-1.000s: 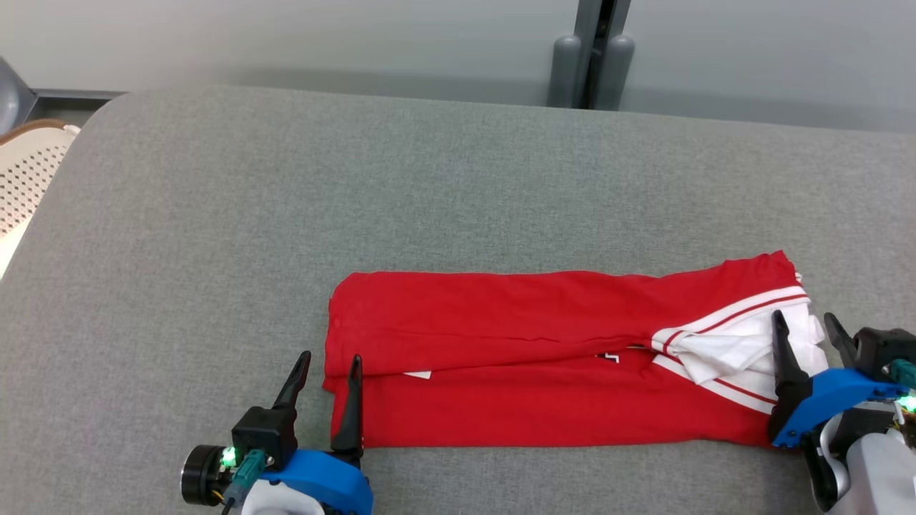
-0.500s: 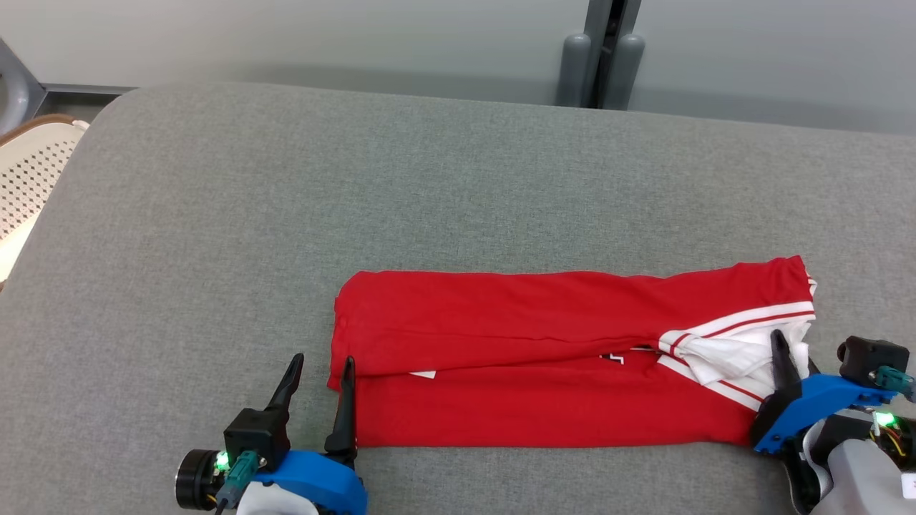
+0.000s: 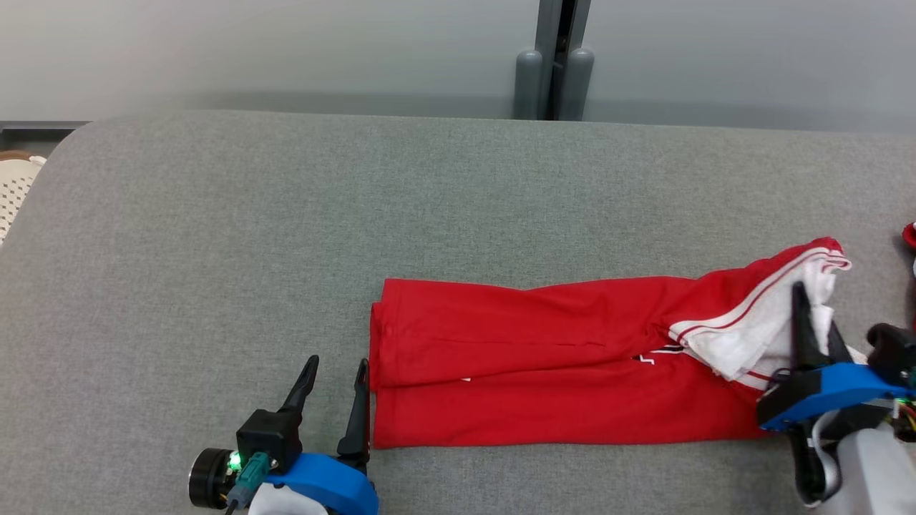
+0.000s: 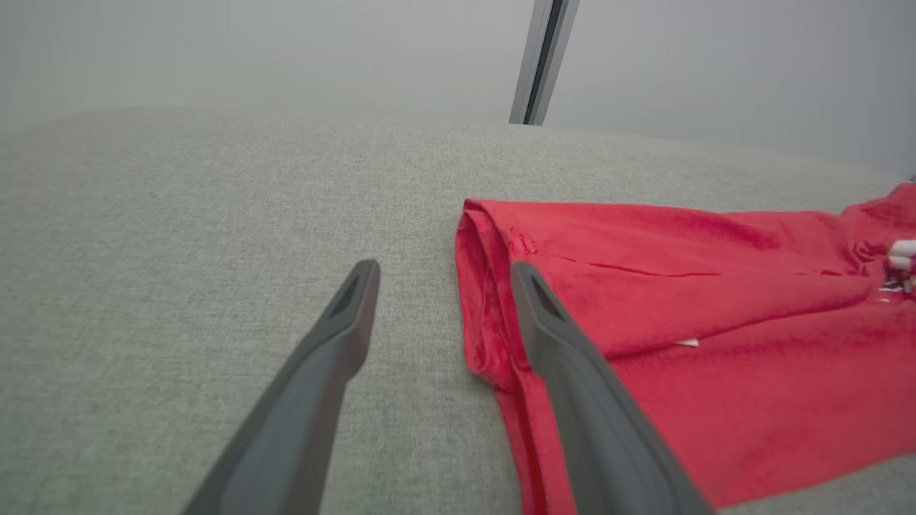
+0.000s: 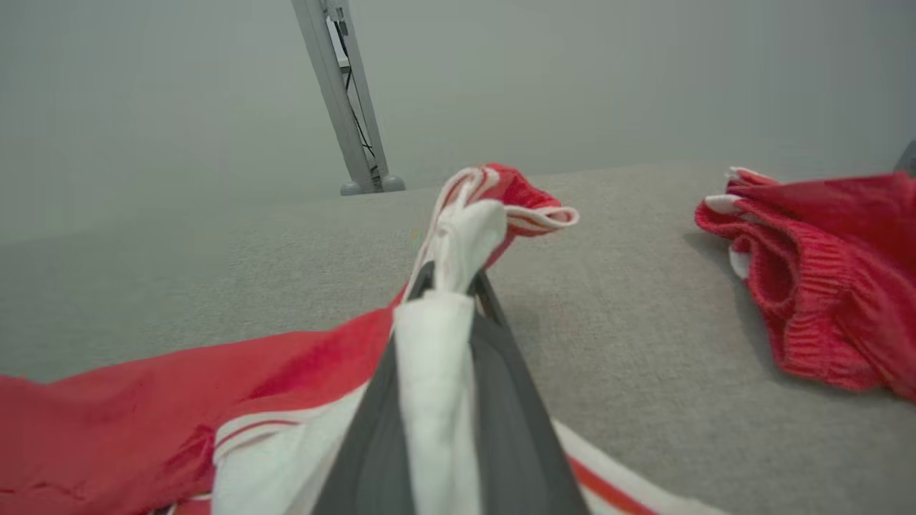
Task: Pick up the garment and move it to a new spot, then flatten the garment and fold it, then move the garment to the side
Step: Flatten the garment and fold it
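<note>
1. The long folded red garment with white striped trim (image 3: 544, 372) lies on the grey fabric-covered bench (image 3: 286, 214), from centre toward 3 o'clock.
2. The right pincer (image 3: 812, 315), at 4 o'clock, is clamped on its raised white end, likely to fold it over.
3. The left pincer (image 3: 336, 361), at 7 o'clock, stands wide open just left of the opposite edge, probably ready to pinch.
</note>
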